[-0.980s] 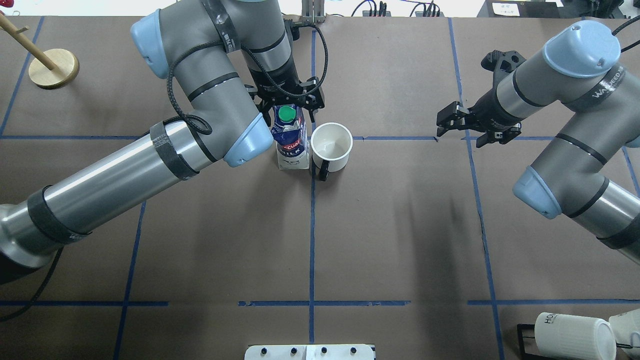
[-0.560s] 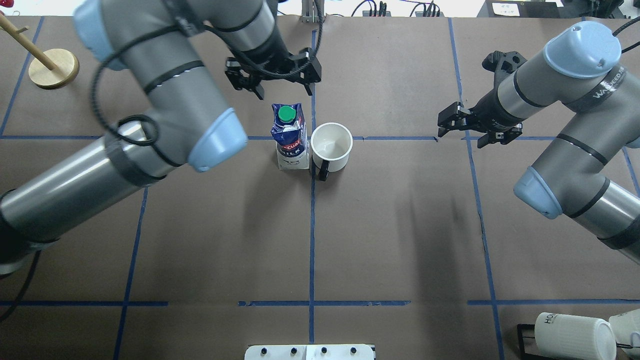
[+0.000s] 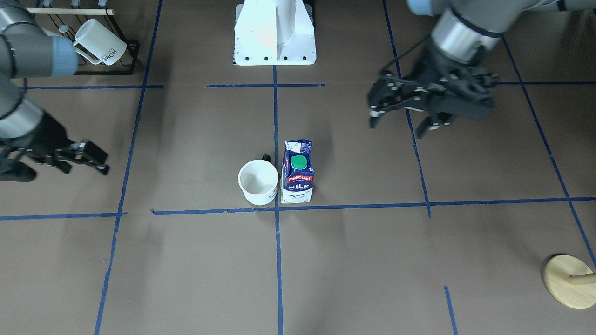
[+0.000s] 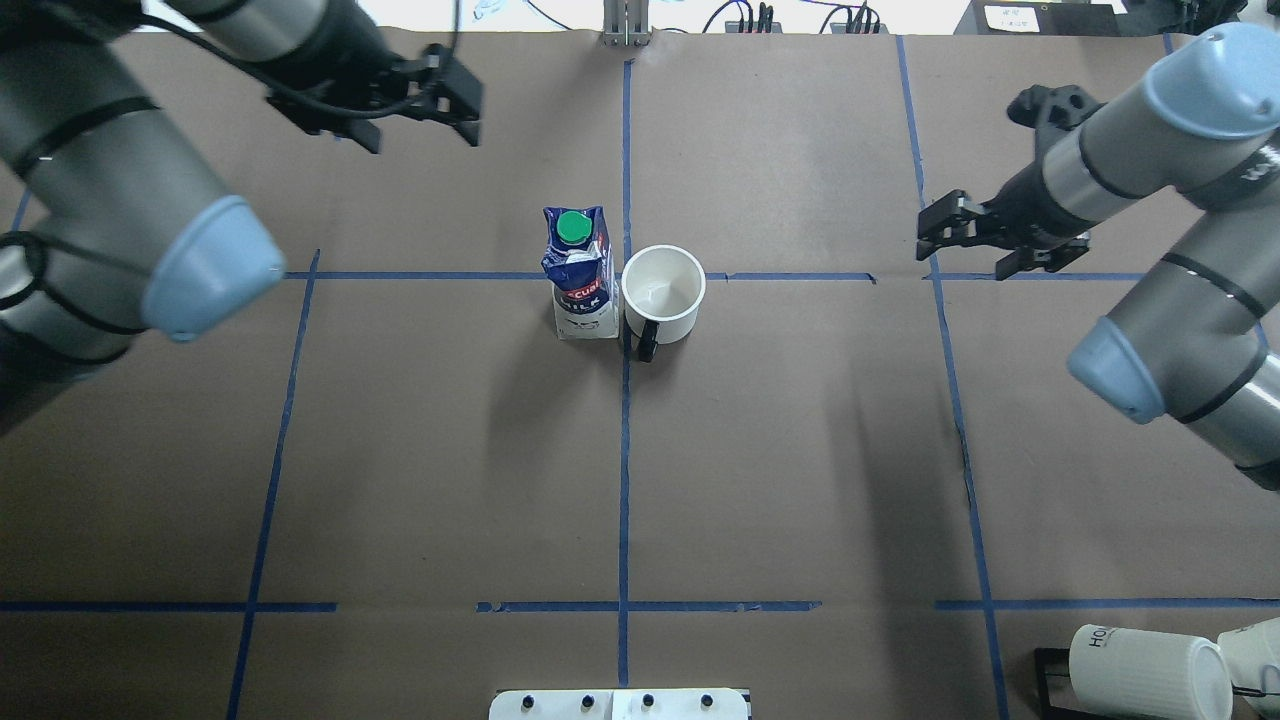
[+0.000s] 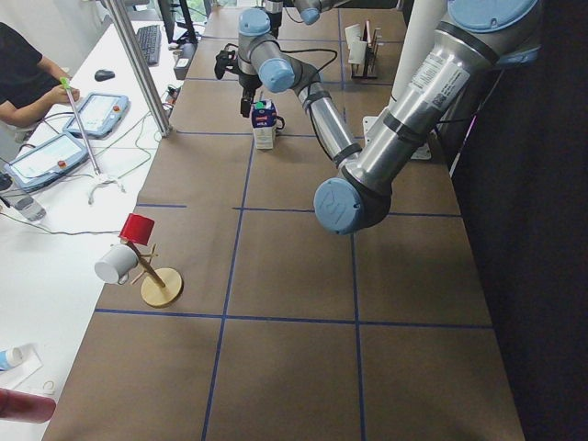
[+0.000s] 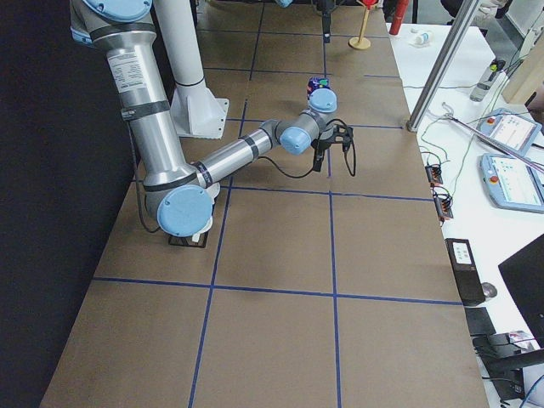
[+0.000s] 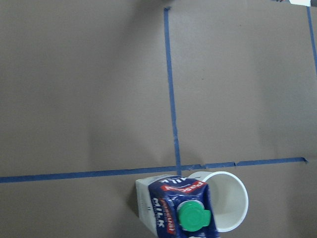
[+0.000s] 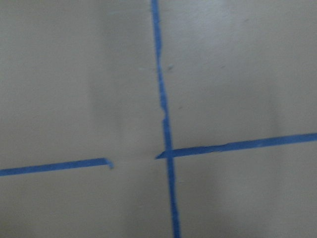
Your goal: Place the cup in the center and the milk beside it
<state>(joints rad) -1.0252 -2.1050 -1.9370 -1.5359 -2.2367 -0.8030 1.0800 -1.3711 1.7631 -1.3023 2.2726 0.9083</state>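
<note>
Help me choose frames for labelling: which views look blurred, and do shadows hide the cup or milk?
Right wrist view: soft, showing only blue tape lines. Left wrist view: sharper, but the milk is cut by the bottom edge, the cup just inside it. Overhead view: faint, diffuse shadows, both clearly lit.

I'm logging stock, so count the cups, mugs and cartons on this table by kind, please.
Smiley cup: 1
Ribbed HOME mugs: 2
Cups hung on wooden stand: 2
Milk carton: 1
Total: 6
</note>
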